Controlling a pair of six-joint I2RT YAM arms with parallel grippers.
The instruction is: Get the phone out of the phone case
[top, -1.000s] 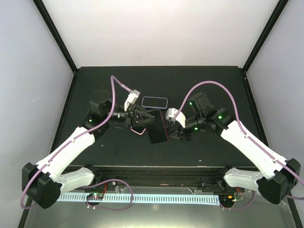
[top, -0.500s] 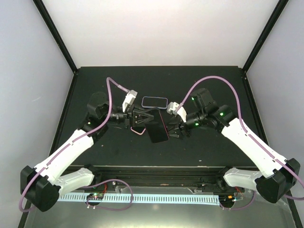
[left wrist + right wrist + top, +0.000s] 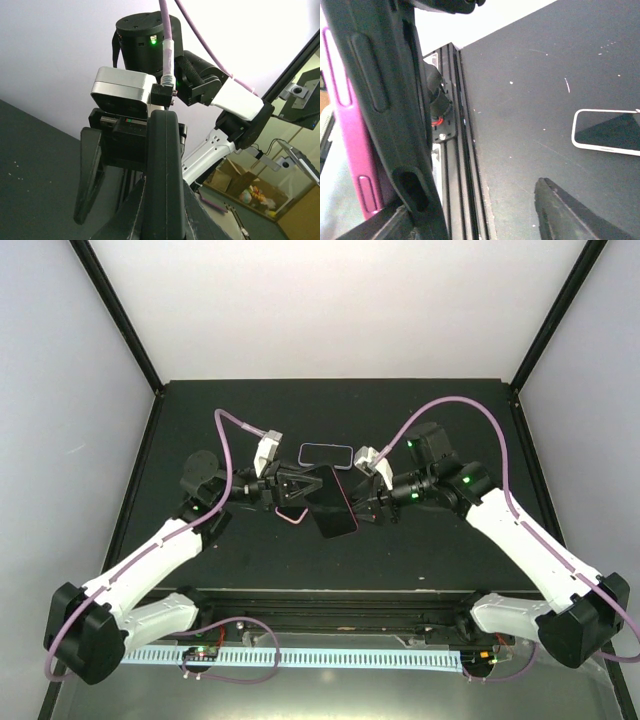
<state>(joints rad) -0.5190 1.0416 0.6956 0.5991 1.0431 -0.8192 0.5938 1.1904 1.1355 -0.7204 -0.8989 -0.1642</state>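
Note:
The phone in its black case is held tilted above the mat, with a pink rim along its edge. My left gripper is shut on its left side; in the left wrist view the black edge stands upright between the jaws. My right gripper is at the phone's right side and is open. In the right wrist view the black case edge with a pink case edge behind it lies against one finger, and the other finger stands far off.
A second phone with a white rim lies flat on the black mat just beyond the held one, also in the right wrist view. A pink loop shows under the left gripper. The metal rail runs along the near edge.
My right gripper has moved a little toward the far side and to the right, and my left one a little to the left. The phone has risen and tilted, and its far end now overlaps the white-rimmed phone's near edge.

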